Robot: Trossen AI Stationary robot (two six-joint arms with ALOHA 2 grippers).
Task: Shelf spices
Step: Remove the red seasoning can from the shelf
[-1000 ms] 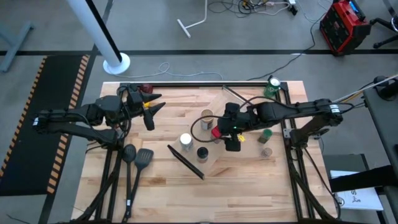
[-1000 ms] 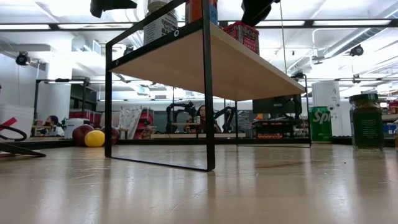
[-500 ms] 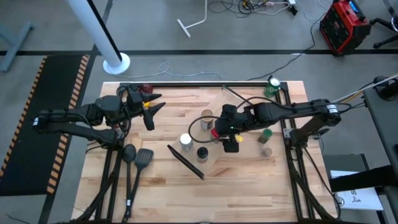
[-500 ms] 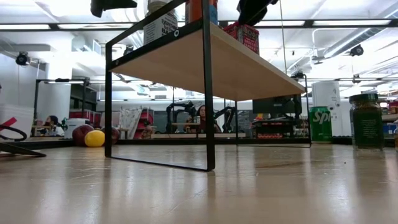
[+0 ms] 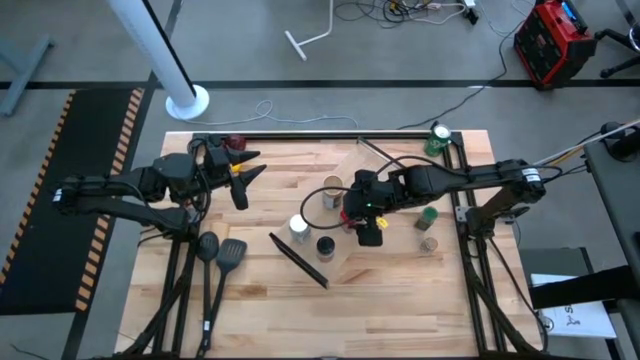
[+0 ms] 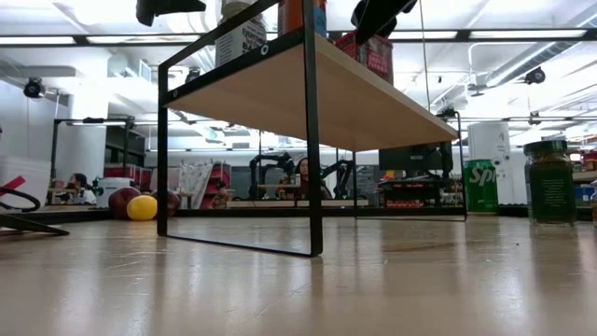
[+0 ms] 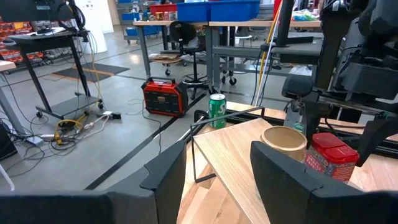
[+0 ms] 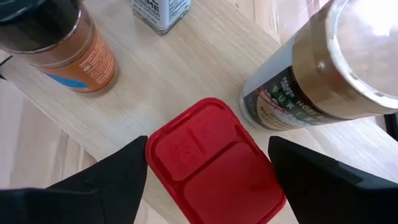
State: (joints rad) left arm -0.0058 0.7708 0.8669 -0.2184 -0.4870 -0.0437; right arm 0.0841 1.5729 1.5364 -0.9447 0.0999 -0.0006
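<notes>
In the middle of the high view, over the shelf: the right gripper, fingers spread, straddling the red-topped jar. Just above it in the frame, the tan-topped jar; to its lower left, the white-topped jar and the black-topped jar. Right of the shelf, on the tabletop, the green-topped jar and below it the silvery-topped jar. Upper left of centre, the left gripper, clear of the shelf, parted and holding nothing. Near the table's upper right corner, a green can. Lower left, a black spoon and a black spatula.

In the low view, at upper centre, the red-topped jar standing on the shelf, the right gripper directly above it. At the right edge, the green-topped jar on the tabletop. Far left, red and yellow fruit.

In the left wrist view, at lower right, the tan-topped jar and red-topped jar side by side on the shelf; the left arm's own fingers apart, nothing between them. Centre, the green can.

In the right wrist view, at bottom centre, the red-topped jar between the two dark fingers, set wide to either side; contact with the lid impossible to tell
</notes>
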